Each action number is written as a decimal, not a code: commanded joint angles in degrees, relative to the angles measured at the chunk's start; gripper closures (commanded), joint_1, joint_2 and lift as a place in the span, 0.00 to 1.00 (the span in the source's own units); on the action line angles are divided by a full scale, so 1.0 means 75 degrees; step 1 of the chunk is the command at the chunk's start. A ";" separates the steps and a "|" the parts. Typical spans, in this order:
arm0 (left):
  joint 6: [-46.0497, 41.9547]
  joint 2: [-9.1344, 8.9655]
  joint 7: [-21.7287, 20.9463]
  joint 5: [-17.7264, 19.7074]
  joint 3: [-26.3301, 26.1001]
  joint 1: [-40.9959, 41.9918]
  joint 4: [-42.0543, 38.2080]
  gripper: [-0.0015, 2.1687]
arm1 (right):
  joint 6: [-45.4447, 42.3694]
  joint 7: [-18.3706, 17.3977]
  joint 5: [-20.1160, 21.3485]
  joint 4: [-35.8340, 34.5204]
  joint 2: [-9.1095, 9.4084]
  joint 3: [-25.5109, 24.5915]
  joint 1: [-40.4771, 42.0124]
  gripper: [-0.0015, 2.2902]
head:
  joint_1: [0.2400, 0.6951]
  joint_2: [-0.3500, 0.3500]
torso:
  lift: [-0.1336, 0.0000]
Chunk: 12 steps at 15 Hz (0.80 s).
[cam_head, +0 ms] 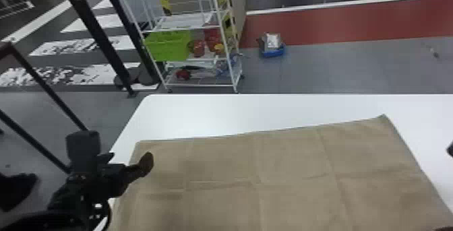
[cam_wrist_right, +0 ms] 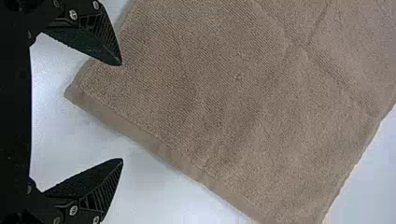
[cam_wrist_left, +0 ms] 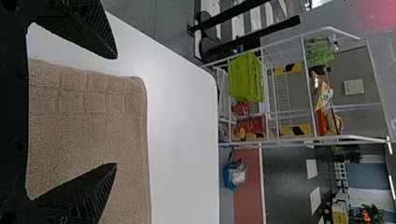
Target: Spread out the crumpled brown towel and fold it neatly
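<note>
The brown towel [cam_head: 269,166] lies spread flat on the white table, with shallow crease lines across it and its far right corner pointing away. At the towel's left edge is my left gripper [cam_head: 129,166]. In the left wrist view the left gripper [cam_wrist_left: 116,111] stands open, the towel [cam_wrist_left: 88,135] lying beyond its fingers. My right gripper [cam_wrist_right: 122,112] is open in the right wrist view, close to a corner of the towel [cam_wrist_right: 233,93], one finger over the cloth and the other over white table.
The white table [cam_head: 202,112] extends beyond the towel's far edge. Past it stands a white wire shelf [cam_head: 188,28] holding a green basket [cam_head: 168,46]. A blue container [cam_head: 272,50] sits on the floor, and dark posts [cam_head: 101,41] stand at the left.
</note>
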 commanded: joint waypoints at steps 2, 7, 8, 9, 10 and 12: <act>-0.0002 0.0002 0.0000 0.0000 0.0031 0.0000 0.0009 0.03 | 0.0054 0.0059 0.0163 0.0009 -0.0001 0.0144 0.0018 0.07 | 1.00 0.91 | 0.08; -0.0002 0.0002 0.0000 0.0000 0.0031 0.0012 0.0021 0.03 | 0.0008 0.0422 0.0667 0.0149 -0.0118 0.0354 0.0054 0.07 | 1.00 0.93 | 0.08; -0.0002 0.0002 0.0000 0.0000 0.0031 0.0012 0.0021 0.03 | 0.0008 0.0387 0.0456 0.0173 -0.0106 0.0272 -0.0028 0.07 | 1.00 0.92 | 0.08; -0.0002 0.0002 0.0000 0.0000 0.0031 0.0000 0.0009 0.03 | 0.0031 0.0398 0.0046 0.0138 -0.0106 -0.0009 -0.0040 0.07 | 1.00 0.92 | 0.08; -0.0002 0.0002 0.0000 0.0000 0.0031 0.0000 0.0009 0.03 | 0.0054 0.0410 -0.0095 0.0044 -0.0106 -0.0173 -0.0040 0.07 | 1.00 0.91 | 0.08; -0.0002 0.0002 0.0000 0.0000 0.0043 0.0000 -0.0002 0.03 | 0.0054 0.0340 -0.0095 -0.0050 -0.0106 -0.0278 -0.0064 0.07 | 1.00 0.91 | 0.08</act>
